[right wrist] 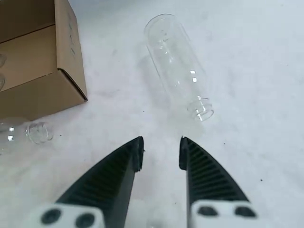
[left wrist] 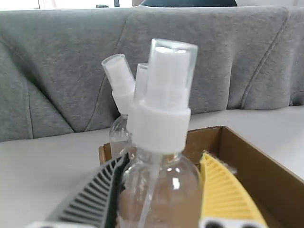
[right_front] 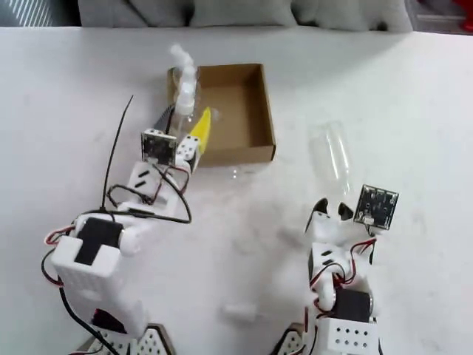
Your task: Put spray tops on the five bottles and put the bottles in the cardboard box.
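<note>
A white table point(right_front: 414, 111) held an open cardboard box point(right_front: 266, 111). The left gripper point(right_front: 186, 122) was clamped around an upright capped bottle point(right_front: 186, 92) at the left side of the box. The right gripper point(right wrist: 160, 147), jaws parted and empty, faced an uncapped bottle point(right wrist: 178, 64) lying near the box. A spray top point(right_front: 240, 312) lay between the arms.
</note>
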